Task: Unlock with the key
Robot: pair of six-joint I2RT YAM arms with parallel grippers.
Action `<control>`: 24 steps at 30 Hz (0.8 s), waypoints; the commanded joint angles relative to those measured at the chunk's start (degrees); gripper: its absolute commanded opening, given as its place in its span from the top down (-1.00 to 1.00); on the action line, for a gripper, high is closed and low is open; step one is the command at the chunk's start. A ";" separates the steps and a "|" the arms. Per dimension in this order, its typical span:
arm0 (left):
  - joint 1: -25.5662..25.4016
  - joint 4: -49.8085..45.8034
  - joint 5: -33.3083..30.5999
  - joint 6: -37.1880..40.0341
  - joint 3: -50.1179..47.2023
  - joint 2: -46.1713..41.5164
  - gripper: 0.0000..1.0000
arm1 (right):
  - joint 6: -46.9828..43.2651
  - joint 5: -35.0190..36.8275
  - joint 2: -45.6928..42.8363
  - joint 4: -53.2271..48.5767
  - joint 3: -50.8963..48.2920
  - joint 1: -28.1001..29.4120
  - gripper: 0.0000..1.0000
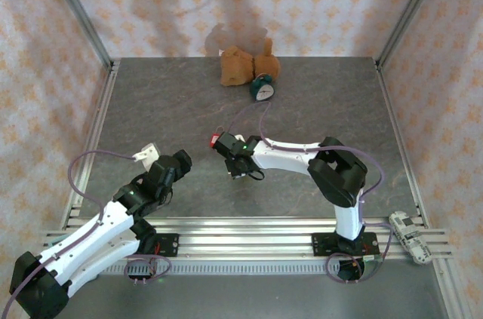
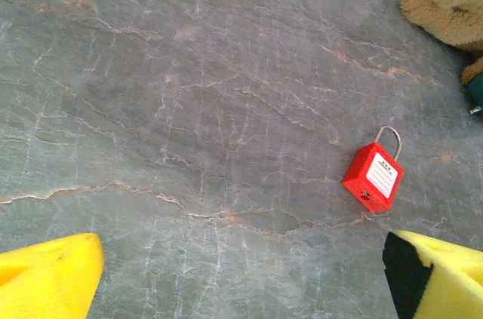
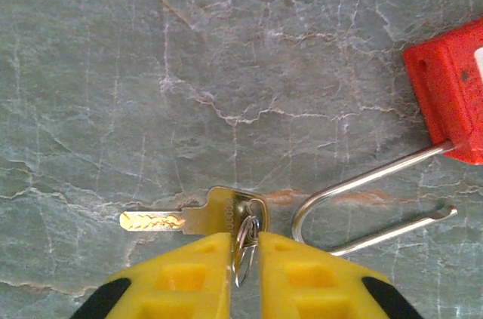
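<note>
Right claw (image 1: pixel 231 154), top view: low over mid-table, its arm stretched leftward from the base; jaw state too small to read at this range. Red padlock (image 1: pixel 217 140) just beside its tip, on the far-left side. Left claw (image 1: pixel 151 157) well apart to the left, over the grey stone-patterned table (image 1: pixel 151 100). Brown plush toy (image 1: pixel 245 66) at the far edge, small teal clock (image 1: pixel 263 90) just in front of it. Left wrist view: left claw's yellow fingers (image 2: pixel 49 277) sit in the two bottom corners, spread wide, bare table between them. Padlock lies to the right, label side up, shackle pointing away; plush toy in the top right corner. Right wrist view: right claw drawn nearly together, a narrow slit left. The key (image 3: pixel 189 219) lies flat on the table right at the fingertips, blade pointing left, its wire ring (image 3: pixel 245 242) in the slit. Whether the pads actually pinch it, cannot tell. Padlock body at the right edge; shackle (image 3: pixel 355 191) has one leg in the body, the other end free on the table, just right of the key's head.
</note>
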 commanded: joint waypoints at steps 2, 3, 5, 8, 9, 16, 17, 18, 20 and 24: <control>0.55 0.52 -0.82 -0.81 -0.42 -0.02 -0.90 | -0.36 3.15 0.49 -2.02 2.02 0.08 0.79; 0.49 0.35 -0.71 -0.69 -0.42 -0.08 -0.89 | -0.62 3.19 0.32 -2.13 1.97 0.11 0.82; 0.49 0.05 -0.77 -0.46 -0.41 -0.21 -0.89 | -0.98 3.35 0.06 -2.29 2.13 0.11 0.86; 0.63 -0.08 -1.00 -0.17 -0.47 -0.68 -0.89 | -1.57 3.76 -0.56 -2.38 2.21 0.05 0.93; 0.55 -0.03 -1.04 -0.06 -0.34 -0.79 -0.89 | -1.60 3.81 -0.87 -2.35 2.09 0.07 0.94; 0.54 0.78 -1.24 1.08 0.02 -0.90 -0.75 | -3.08 3.89 -5.03 -2.35 1.67 0.11 1.00; 0.56 1.80 -0.93 1.49 0.07 -0.51 -0.72 | -3.21 3.97 -5.73 -2.77 1.78 0.11 1.00; 0.56 2.92 -0.47 2.21 -0.02 0.00 -0.71 | -3.37 3.97 -6.32 -3.01 1.89 0.08 1.00; 0.50 5.45 0.85 3.18 0.01 1.72 -0.71 | -3.74 3.99 -7.95 -3.50 2.09 0.10 1.00; 0.53 11.57 6.35 9.84 0.91 5.10 -0.73 | -3.77 4.30 -11.35 -4.25 2.19 0.11 1.00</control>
